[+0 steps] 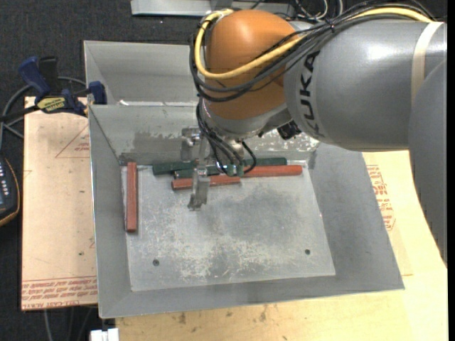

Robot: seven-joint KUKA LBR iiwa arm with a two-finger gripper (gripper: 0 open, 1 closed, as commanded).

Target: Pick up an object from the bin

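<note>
Pincer (198, 190) sat low in the grey bin (234, 261), apart or together I could not tell, over 2 sticks near the back wall: a dark green stick (167, 168) and, just in front, a red stick (224, 181). Centring squarely across the red one before closing seemed wisest.

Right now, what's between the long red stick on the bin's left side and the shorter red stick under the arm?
Only bare bin floor, in the camera view; the dark green stick has its left end just behind that gap.
</note>
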